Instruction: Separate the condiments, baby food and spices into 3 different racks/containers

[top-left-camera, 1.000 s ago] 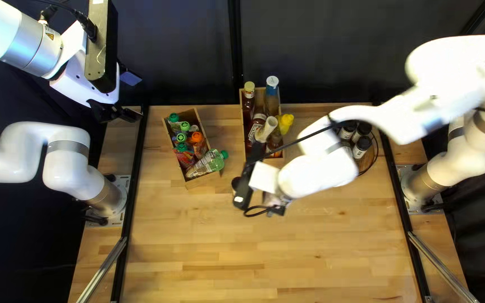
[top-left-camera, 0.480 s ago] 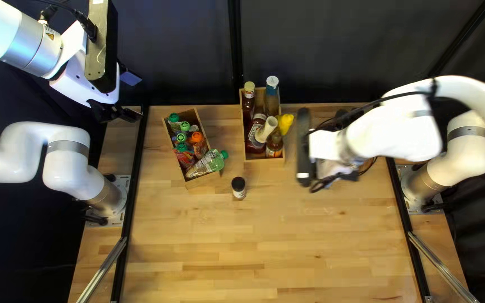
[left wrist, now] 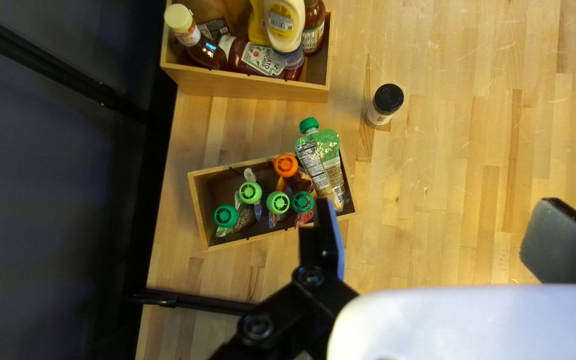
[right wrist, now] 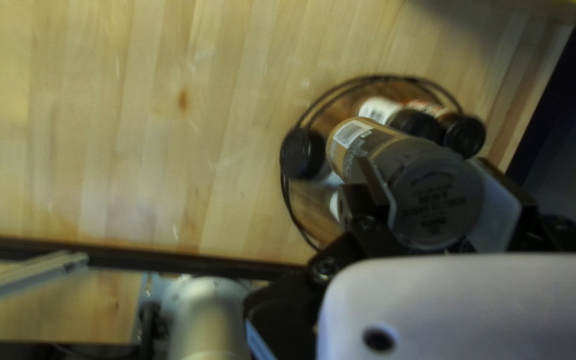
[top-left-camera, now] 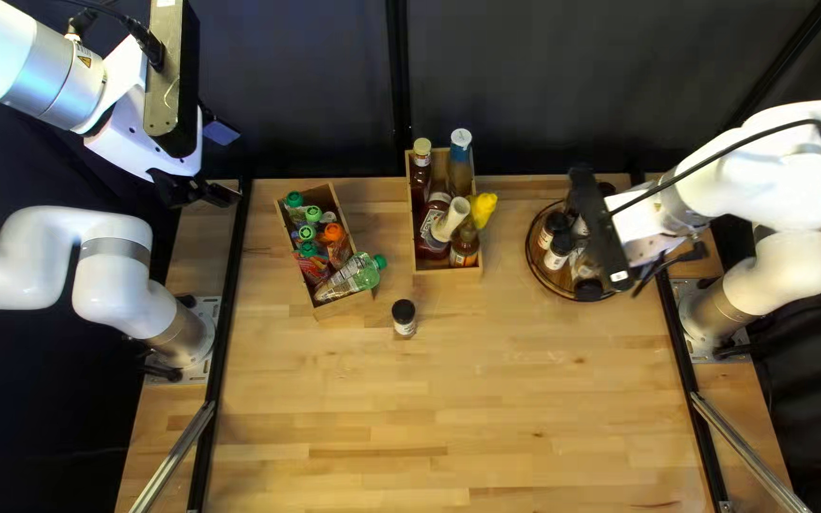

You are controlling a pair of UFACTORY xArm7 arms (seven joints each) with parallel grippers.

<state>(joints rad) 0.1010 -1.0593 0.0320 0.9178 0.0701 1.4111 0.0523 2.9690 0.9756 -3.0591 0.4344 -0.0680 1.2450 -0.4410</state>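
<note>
In the top left view, bears a warning triangle point(top-left-camera: 85, 62) on the left arm point(top-left-camera: 54, 71) at ten o'clock, labels point(left wrist: 265, 60) on red bottle point(left wrist: 235, 57) near twelve and green pouch point(left wrist: 328, 157) near nine, barcode point(right wrist: 351, 133) on large jar point(right wrist: 395, 150) near three.

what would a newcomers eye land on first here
Probably the right hand, closed on a grey-capped jar over the round tray. Next, the green and orange caps crowding the left wooden box in the top left view, then a black-capped jar standing alone to that box's lower right.
</note>
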